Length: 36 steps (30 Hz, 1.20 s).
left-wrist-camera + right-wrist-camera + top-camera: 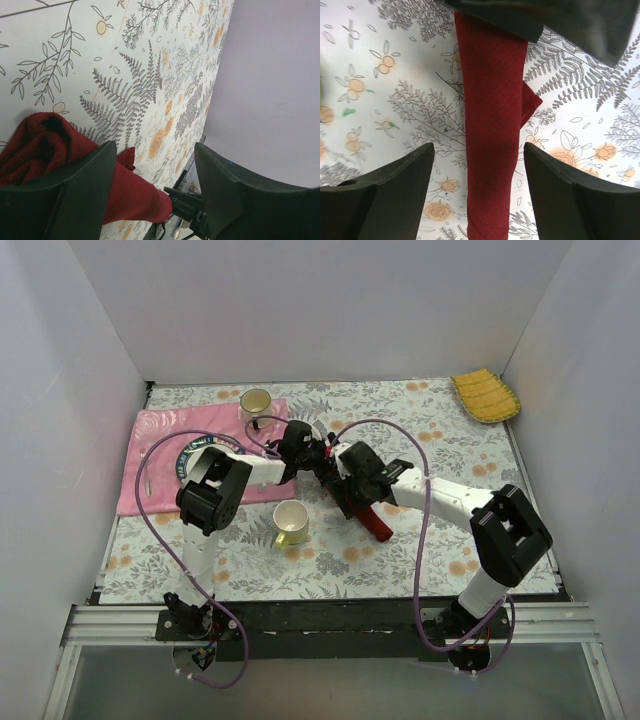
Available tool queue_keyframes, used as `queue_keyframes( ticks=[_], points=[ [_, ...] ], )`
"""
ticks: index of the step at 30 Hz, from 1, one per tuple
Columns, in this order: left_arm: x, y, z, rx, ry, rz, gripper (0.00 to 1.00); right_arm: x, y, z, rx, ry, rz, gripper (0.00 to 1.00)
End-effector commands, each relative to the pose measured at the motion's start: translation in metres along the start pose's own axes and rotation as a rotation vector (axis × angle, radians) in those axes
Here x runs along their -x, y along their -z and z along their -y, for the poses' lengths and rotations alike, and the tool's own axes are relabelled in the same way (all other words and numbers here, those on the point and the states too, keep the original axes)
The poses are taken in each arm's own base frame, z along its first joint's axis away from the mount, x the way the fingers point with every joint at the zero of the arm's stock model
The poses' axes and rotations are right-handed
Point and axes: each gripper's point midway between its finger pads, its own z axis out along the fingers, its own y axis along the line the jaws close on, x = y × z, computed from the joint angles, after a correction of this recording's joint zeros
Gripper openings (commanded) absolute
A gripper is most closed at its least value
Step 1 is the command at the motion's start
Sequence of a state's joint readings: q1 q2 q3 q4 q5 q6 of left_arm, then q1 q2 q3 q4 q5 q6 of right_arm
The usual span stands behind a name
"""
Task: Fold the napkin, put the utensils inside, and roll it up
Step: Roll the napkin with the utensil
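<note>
The maroon napkin (378,526) lies rolled into a long tube on the floral tablecloth at mid-table. In the right wrist view the roll (492,125) runs straight between the open fingers of my right gripper (479,146), which straddles it without touching. My right gripper (354,502) sits over the roll's middle. My left gripper (318,456) is open at the roll's far end. In the left wrist view the napkin (135,195) lies by the left finger, bunched at its end, with my left gripper (155,145) open. A fork is in view on the pink cloth at the left.
A pale yellow cup (290,523) stands just left of the roll. A second cup (256,402) and a plate (188,454) sit on the pink patterned cloth (160,490) at the left. A yellow ribbed cloth (486,396) lies at the far right corner. White walls enclose the table.
</note>
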<state>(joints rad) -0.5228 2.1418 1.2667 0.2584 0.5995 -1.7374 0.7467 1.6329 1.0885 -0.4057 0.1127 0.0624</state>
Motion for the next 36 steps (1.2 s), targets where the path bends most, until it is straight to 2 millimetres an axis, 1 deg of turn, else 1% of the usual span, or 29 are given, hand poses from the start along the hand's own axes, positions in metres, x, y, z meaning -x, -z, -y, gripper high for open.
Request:
queue_keyframes(
  ticks=[1, 6, 7, 9, 10, 11, 12, 13, 14, 15, 16, 17, 18, 19, 20, 21, 24, 26, 28, 29, 31, 33, 34, 36],
  points=[
    [0.006, -0.002, -0.023, 0.070, 0.083, -0.013, 0.64, 0.002, -0.009, 0.020, -0.241, 0.113, -0.016, 0.80],
    [0.009, 0.002, -0.015, 0.062, 0.117, -0.021, 0.64, -0.005, -0.025, 0.022, -0.348, 0.169, -0.038, 0.76],
    [0.013, 0.003, -0.011, 0.055, 0.114, -0.017, 0.64, -0.008, -0.027, 0.023, -0.353, 0.172, -0.040, 0.75],
    [0.015, 0.005, -0.007, 0.054, 0.114, -0.017, 0.64, -0.013, -0.034, 0.022, -0.351, 0.169, -0.046, 0.65],
    [0.019, 0.005, -0.001, 0.045, 0.104, -0.011, 0.64, -0.015, -0.035, 0.023, -0.355, 0.155, -0.041, 0.58],
    [0.021, 0.007, 0.000, 0.053, 0.091, -0.007, 0.64, -0.016, -0.036, 0.023, -0.349, 0.146, -0.042, 0.42],
    [0.025, 0.009, 0.005, 0.053, 0.070, 0.002, 0.64, -0.016, -0.037, 0.021, -0.330, 0.135, -0.045, 0.35],
    [0.030, 0.010, 0.007, 0.066, 0.050, 0.025, 0.64, -0.015, -0.037, 0.020, -0.320, 0.120, -0.040, 0.32],
    [0.034, 0.012, 0.012, 0.079, 0.012, 0.035, 0.64, -0.016, -0.038, 0.021, -0.308, 0.098, -0.041, 0.31],
    [0.040, 0.017, 0.021, 0.073, -0.020, 0.061, 0.64, -0.016, -0.039, 0.017, -0.258, 0.075, -0.038, 0.31],
    [0.044, 0.020, 0.021, 0.101, -0.027, 0.083, 0.64, -0.016, -0.039, 0.014, -0.226, 0.055, -0.035, 0.29],
    [0.049, 0.024, 0.024, 0.113, -0.037, 0.100, 0.65, -0.019, -0.041, 0.021, -0.204, 0.001, -0.037, 0.27],
    [0.053, 0.031, 0.036, 0.102, -0.064, 0.124, 0.65, -0.019, -0.041, 0.010, -0.107, -0.029, -0.030, 0.26],
    [0.057, 0.036, 0.039, 0.103, -0.070, 0.140, 0.65, -0.019, -0.041, 0.009, -0.062, -0.060, -0.024, 0.26],
    [0.064, 0.041, 0.041, 0.107, -0.069, 0.163, 0.65, -0.024, -0.042, 0.007, 0.019, -0.115, -0.021, 0.26],
    [0.067, 0.047, 0.048, 0.096, -0.077, 0.175, 0.65, -0.021, -0.039, 0.006, 0.059, -0.138, -0.007, 0.26],
    [0.073, 0.055, 0.057, 0.078, -0.077, 0.187, 0.65, -0.024, -0.037, -0.003, 0.231, -0.218, -0.009, 0.26],
    [0.069, 0.056, 0.065, 0.048, -0.079, 0.165, 0.65, -0.025, -0.037, -0.005, 0.339, -0.279, -0.006, 0.26],
    [0.065, 0.054, 0.069, 0.018, -0.058, 0.148, 0.65, -0.026, -0.038, -0.007, 0.401, -0.334, -0.014, 0.26],
    [0.060, 0.053, 0.070, 0.003, -0.057, 0.127, 0.65, -0.029, -0.038, -0.009, 0.461, -0.374, -0.029, 0.26],
    [0.054, 0.047, 0.069, -0.003, -0.054, 0.108, 0.65, -0.028, -0.039, -0.007, 0.509, -0.437, -0.022, 0.25],
    [0.044, 0.043, 0.066, -0.003, -0.036, 0.076, 0.65, -0.029, -0.040, -0.011, 0.571, -0.471, -0.022, 0.25],
    [0.041, 0.039, 0.069, -0.037, -0.043, 0.075, 0.65, -0.029, -0.040, -0.007, 0.583, -0.506, -0.024, 0.25],
    [0.032, 0.034, 0.065, -0.046, -0.036, 0.053, 0.65, -0.033, -0.042, -0.010, 0.633, -0.541, -0.041, 0.25]
  ],
)
